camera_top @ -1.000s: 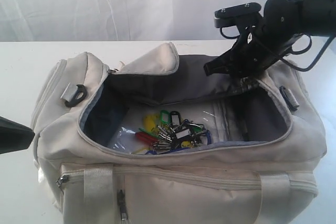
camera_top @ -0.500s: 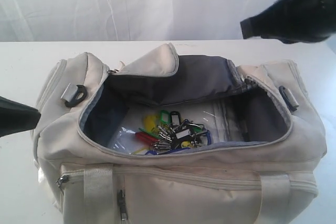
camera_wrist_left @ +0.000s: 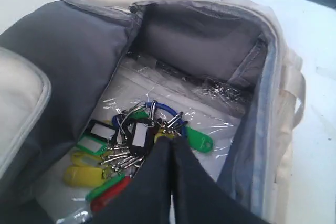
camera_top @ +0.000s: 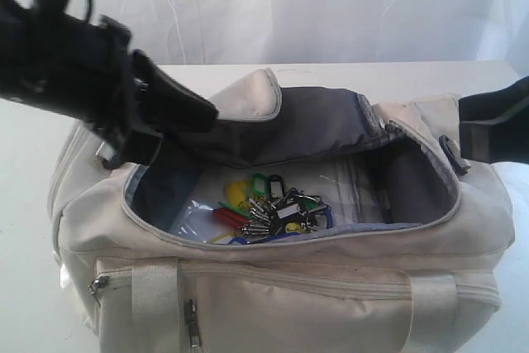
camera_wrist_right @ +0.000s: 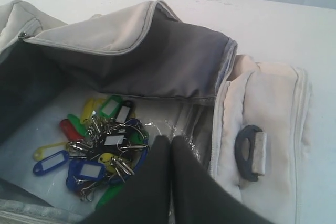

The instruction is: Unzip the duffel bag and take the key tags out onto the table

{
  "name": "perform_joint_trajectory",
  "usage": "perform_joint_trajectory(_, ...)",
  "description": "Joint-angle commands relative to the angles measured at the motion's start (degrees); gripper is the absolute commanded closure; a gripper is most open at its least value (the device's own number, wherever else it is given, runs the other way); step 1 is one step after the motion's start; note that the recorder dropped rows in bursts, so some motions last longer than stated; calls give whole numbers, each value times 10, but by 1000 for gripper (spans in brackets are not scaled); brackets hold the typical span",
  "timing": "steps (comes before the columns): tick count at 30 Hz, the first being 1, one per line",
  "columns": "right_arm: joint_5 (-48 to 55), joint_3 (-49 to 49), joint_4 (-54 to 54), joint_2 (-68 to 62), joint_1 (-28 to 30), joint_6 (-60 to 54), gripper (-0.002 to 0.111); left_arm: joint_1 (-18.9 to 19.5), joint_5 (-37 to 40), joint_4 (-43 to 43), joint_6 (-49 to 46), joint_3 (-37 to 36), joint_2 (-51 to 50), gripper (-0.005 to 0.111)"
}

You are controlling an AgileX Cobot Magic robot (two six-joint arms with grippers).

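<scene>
The cream duffel bag (camera_top: pixel 331 287) lies unzipped on the white table (camera_top: pixel 25 229), its grey-lined flap (camera_top: pixel 314 121) folded back. The key tags (camera_top: pixel 269 208), a bunch in green, yellow, red and blue on metal rings, rest on clear plastic at the bag's bottom. My left gripper (camera_top: pixel 207 112) hangs over the bag's left end, shut and empty; in the left wrist view its tip (camera_wrist_left: pixel 170 141) sits just above the key tags (camera_wrist_left: pixel 131 137). My right gripper (camera_top: pixel 467 126) is at the bag's right end, shut and empty, with its tip (camera_wrist_right: pixel 170 140) well to the right of the key tags (camera_wrist_right: pixel 100 145).
A black strap ring (camera_wrist_right: pixel 251 152) sits on the bag's right end. A clear plastic sheet (camera_top: pixel 355 192) lines the bag floor. A zipper pull (camera_top: pixel 192 332) hangs on the front pocket. A white curtain (camera_top: pixel 331 6) stands behind the table.
The left arm swung up from the lower left edge to over the bag's left end. The right arm pulled away from the bag's back right and now shows at the right edge.
</scene>
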State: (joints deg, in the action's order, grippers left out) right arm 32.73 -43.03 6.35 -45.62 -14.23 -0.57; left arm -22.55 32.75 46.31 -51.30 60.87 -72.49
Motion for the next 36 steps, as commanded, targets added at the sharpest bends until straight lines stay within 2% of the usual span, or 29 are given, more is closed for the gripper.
perform_joint_trajectory(1,-22,14,-7,3,0,-7,108,-46,-88,-39,-27,23,-98,107)
perform_joint_trajectory(5,-21,14,-6,4,0,-7,108,-52,-172,-46,-31,23,-159,107)
perform_joint_trajectory(10,-22,14,2,4,0,-7,108,-59,-184,-49,-50,49,-221,107)
perform_joint_trajectory(13,-23,14,2,4,0,-7,108,-62,-224,-49,-58,70,-250,107)
perform_joint_trajectory(21,-25,14,2,4,0,-7,108,-62,-417,-49,-61,99,-298,107)
perform_joint_trajectory(24,-25,14,2,4,0,-7,108,-61,-481,-41,-91,99,-305,107)
perform_joint_trajectory(27,-25,14,2,4,0,-7,108,-61,-531,23,-175,99,-309,107)
perform_joint_trajectory(31,-26,14,2,4,0,-7,108,-54,-598,208,-368,99,-319,107)
perform_joint_trajectory(36,-27,14,2,4,0,-7,108,-20,-541,386,-533,99,-322,107)
